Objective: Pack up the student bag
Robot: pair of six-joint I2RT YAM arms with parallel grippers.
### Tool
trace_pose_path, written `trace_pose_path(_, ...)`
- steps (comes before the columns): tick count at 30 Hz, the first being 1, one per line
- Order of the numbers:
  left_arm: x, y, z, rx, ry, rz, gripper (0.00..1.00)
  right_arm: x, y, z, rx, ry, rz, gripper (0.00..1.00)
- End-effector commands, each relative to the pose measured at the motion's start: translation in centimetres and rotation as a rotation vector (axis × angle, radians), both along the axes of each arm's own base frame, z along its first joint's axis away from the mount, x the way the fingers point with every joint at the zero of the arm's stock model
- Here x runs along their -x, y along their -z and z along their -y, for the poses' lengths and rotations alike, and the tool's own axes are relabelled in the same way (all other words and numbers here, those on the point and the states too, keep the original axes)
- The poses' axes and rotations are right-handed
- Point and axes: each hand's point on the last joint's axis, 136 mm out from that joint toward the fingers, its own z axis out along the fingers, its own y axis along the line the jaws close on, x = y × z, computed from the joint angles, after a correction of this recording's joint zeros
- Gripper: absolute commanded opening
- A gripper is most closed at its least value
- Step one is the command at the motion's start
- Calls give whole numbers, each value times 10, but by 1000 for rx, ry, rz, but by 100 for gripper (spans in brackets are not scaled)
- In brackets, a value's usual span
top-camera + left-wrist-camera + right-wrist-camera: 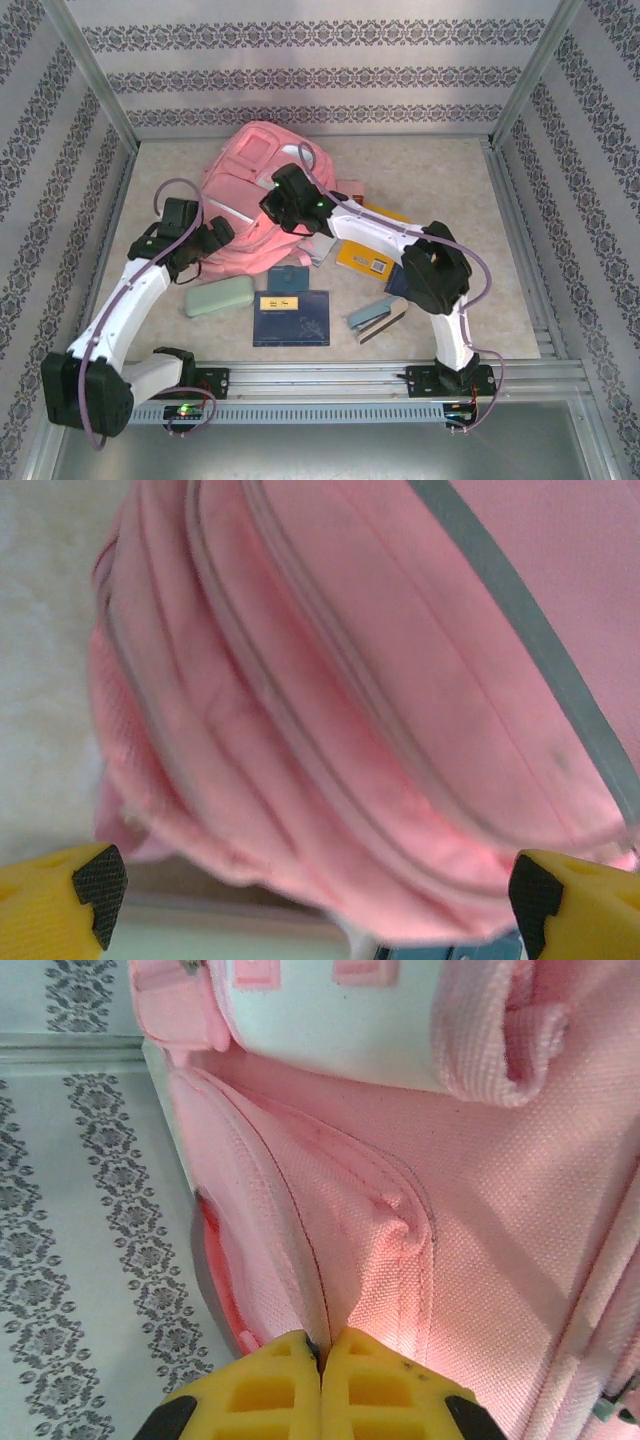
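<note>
The student bag [245, 175] is a big pink backpack lying flat at the back middle of the table. My right gripper [280, 203] is over its right half. In the right wrist view its yellow fingers [270, 1380] are shut, pinching a raised fold of the pink fabric [400, 1230] beside a seam; the gripper [320, 1348] lifts the cloth slightly. My left gripper [213, 238] is at the bag's near left edge, open. In the left wrist view its pads [98, 880] stand far apart with the bag's zipped lower edge [350, 730] just ahead of them, nothing gripped.
Near the bag lie a pale green case [218, 296], a dark blue notebook [291, 318], an orange book [368, 257] and a grey-blue stapler [377, 318]. Patterned walls close in three sides. A metal rail [330, 375] runs along the near edge.
</note>
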Motion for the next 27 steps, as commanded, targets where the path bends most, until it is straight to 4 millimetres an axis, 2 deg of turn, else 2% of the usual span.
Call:
trace_pose_path(1,-30,-2,12,64,-5,38,97,-16,-84,3,-181,106,188,0)
trace_pose_path(5,-51,9,16,73,-15,6,95,-15,-90,-5,-156,47,221,0)
trace_pose_path(8,-65,8,12,46,-28,-4,93,-13,-81,-11,-88,-31,212,0)
trace_pose_path(9,-68,7,10,37,-36,-6,92,-13,-75,-11,-51,-58,204,2)
trace_pose_path(10,-70,8,7,25,-45,-14,91,-13,-69,-9,-4,-93,196,17)
trace_pose_path(11,-71,10,3,15,-56,-31,91,-13,-61,-3,57,-130,182,31)
trace_pose_path(12,-70,13,0,11,-67,-49,91,-13,-56,3,118,-167,183,39)
trace_pose_path(13,-69,16,-2,14,-77,-61,91,-12,-50,11,177,-196,169,43)
trace_pose_path(16,-63,26,-9,26,-101,-88,90,-16,-43,43,358,-264,167,46)
trace_pose_path(18,-57,33,-11,37,-112,-103,90,-28,-44,73,466,-254,173,46)
trace_pose_path(23,-42,40,-8,66,-113,-129,90,-66,-36,123,610,-254,155,46)
trace_pose_path(25,-34,40,-7,82,-118,-131,90,-82,-29,132,633,-269,147,47)
trace_pose_path(27,-26,43,-4,106,-121,-129,90,-97,-25,130,608,-305,151,47)
